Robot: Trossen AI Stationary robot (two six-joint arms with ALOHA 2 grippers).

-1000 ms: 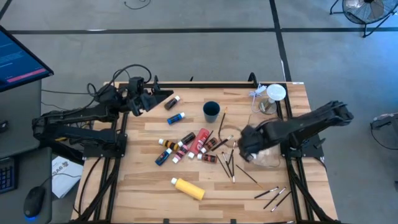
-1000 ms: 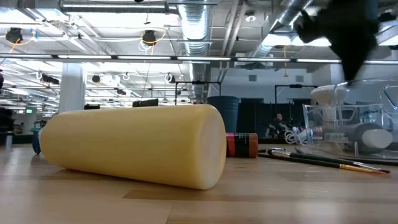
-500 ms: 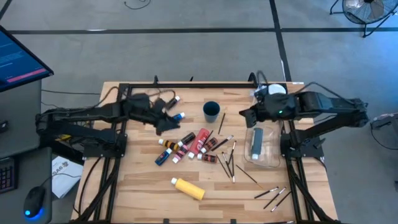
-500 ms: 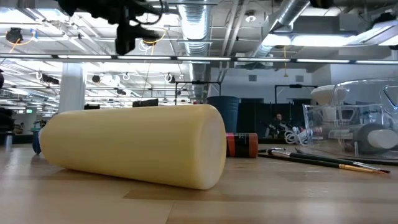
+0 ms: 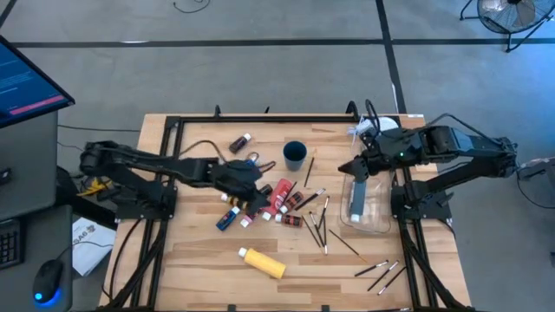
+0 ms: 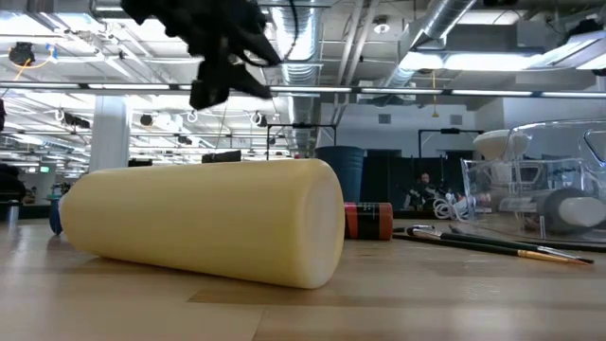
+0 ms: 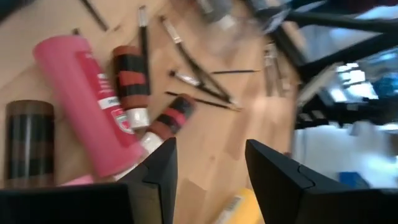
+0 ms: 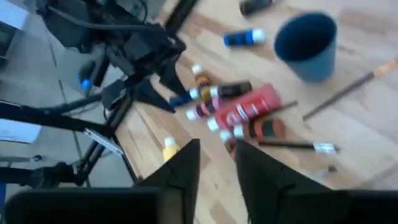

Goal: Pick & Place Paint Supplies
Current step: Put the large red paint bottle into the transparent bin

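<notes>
Left gripper (image 5: 245, 184), fingers parted and empty, hovers over the red plastic paint tube (image 5: 279, 195) to grab supplies; right gripper (image 5: 351, 168), seemingly part-open and empty, hangs beyond it.

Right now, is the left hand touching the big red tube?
Apart. The left wrist view shows the left hand open and empty, with bare wood between its fingers, and the red tube lying beyond them.

A dark blue cup (image 5: 295, 156) stands upright on the wooden table (image 5: 199, 260), toward its far side. At the right edge lies a clear plastic container (image 5: 368, 208), and behind it, at the far right corner, stands a clear jar with a white lid (image 5: 382, 132). A monitor (image 5: 26, 82) sits off the table's left.
</notes>
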